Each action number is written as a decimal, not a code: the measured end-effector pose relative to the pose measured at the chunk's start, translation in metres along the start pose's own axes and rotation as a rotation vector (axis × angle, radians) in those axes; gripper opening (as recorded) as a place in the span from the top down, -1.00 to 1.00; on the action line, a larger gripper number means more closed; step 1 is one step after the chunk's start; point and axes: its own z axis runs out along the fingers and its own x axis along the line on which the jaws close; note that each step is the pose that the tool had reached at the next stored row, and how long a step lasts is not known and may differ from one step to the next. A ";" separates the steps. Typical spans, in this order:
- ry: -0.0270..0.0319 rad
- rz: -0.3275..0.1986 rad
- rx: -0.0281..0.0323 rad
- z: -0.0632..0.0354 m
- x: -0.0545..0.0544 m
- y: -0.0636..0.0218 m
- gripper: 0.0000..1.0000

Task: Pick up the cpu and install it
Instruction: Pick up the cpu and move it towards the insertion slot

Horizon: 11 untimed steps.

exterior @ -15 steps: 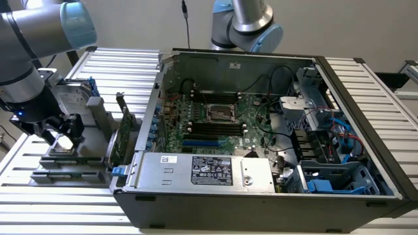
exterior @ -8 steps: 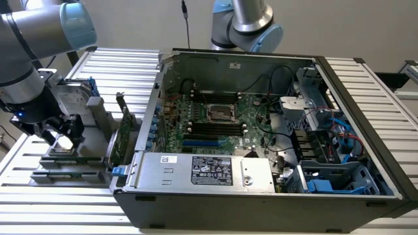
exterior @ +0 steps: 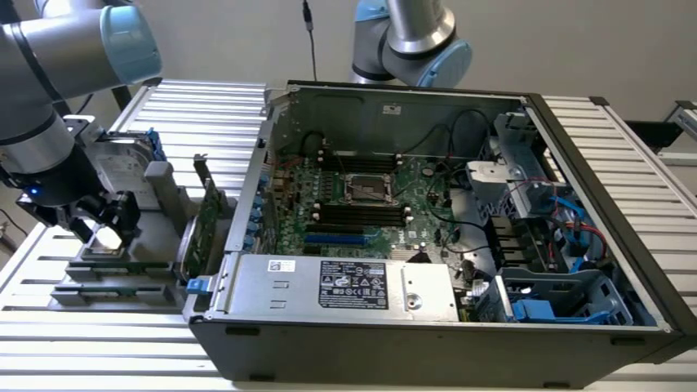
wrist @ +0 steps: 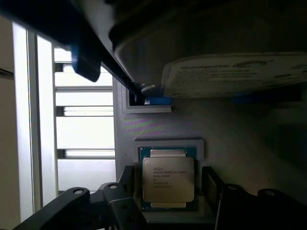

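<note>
Pincer (wrist: 169, 172) open astride flat square cpu (wrist: 168, 179), dull silver lid, green rim, untouched.

We record an open computer case (exterior: 360, 102) lying on a slatted metal table (exterior: 98, 343). Inside it, the green motherboard (exterior: 419, 175) faces up. A silver power supply (exterior: 273, 286) with a black label sits along the near wall. Blue cables (exterior: 572, 216) and a blue plastic bracket (exterior: 544, 310) lie toward the exterior view's right.

Beside the case, on the exterior view's left, a grey holder (exterior: 120, 282) carries a hard drive (exterior: 114, 167) with blue side rails and a long green card (exterior: 201, 229) standing on edge.
</note>
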 end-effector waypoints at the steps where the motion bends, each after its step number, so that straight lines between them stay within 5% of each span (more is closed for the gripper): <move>1: -0.0001 0.000 0.0000 0.0001 0.000 0.0000 -0.35; 11: -0.0001 0.000 0.0000 0.0001 0.000 -0.0002 -0.13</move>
